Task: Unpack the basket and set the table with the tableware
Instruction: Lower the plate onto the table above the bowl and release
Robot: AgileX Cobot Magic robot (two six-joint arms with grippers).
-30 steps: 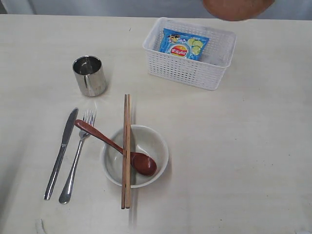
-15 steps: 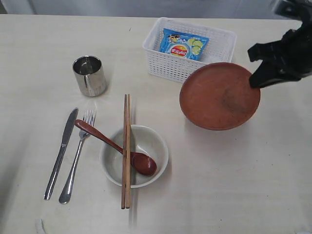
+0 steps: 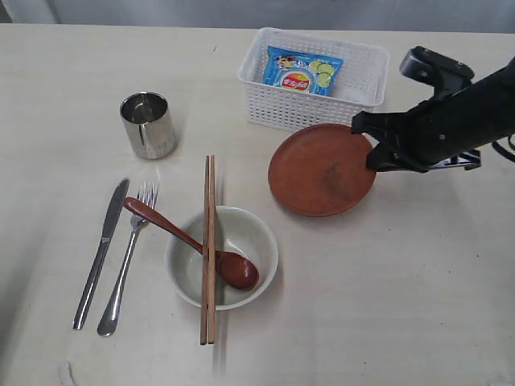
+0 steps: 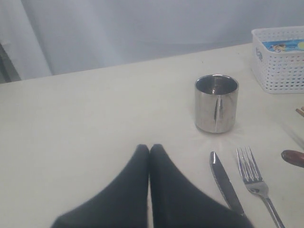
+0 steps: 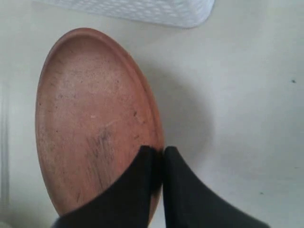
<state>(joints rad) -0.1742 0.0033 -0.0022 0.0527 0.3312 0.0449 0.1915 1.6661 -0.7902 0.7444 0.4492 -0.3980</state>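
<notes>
Now, the round brown plate [image 3: 320, 170] is low over the table [image 3: 402, 305], just in front of the basket [image 3: 306, 117], its rim pinched in my right gripper [image 5: 158, 152]. I should level it, set it flat, then let go. My wrist view shows the pinch; only the exterior view shows the bowl [image 3: 241, 232] nearby. My left gripper [image 4: 149, 151] is pressed together, empty.

Pretty bright, even light everywhere, only soft fuzzy shadows on the table [image 3: 418, 305] next to the plate [image 5: 90, 118] and bowl [image 3: 241, 233], streaky reflections on the cup [image 4: 216, 104], and both wrist views look kinda soft and washed-out.
</notes>
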